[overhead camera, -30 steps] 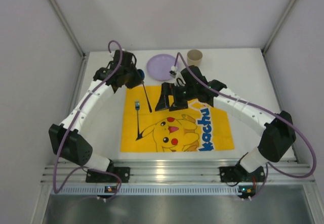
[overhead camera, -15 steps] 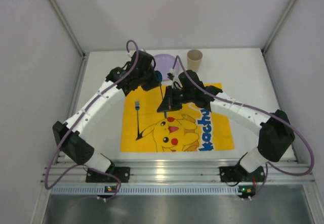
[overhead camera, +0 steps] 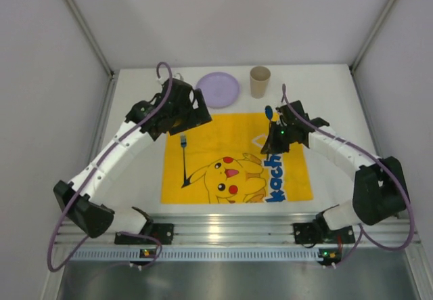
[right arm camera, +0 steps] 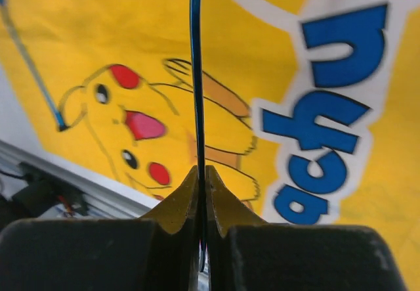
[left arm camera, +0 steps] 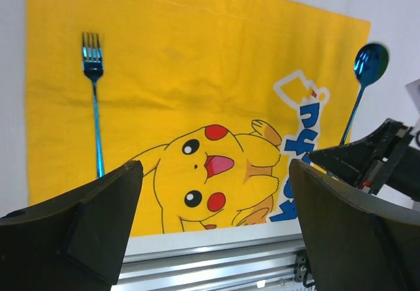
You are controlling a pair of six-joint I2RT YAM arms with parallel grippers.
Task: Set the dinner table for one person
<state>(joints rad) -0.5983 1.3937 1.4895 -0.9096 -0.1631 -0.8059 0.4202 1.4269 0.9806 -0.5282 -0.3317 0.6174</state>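
Swung right across the yellow mat (overhead camera: 223, 131) on the white dinner table (overhead camera: 338, 97), your right gripper (right arm camera: 200, 173) is pinching the blue spoon (right arm camera: 195, 74), left gripper (left arm camera: 211, 173) hanging spread; next is probably laying it flat at the mat's right side.

Bright even lighting, soft shadows, close foreground blurred

blue "kach" — cut off, yellow mat (overhead camera: 210, 129)
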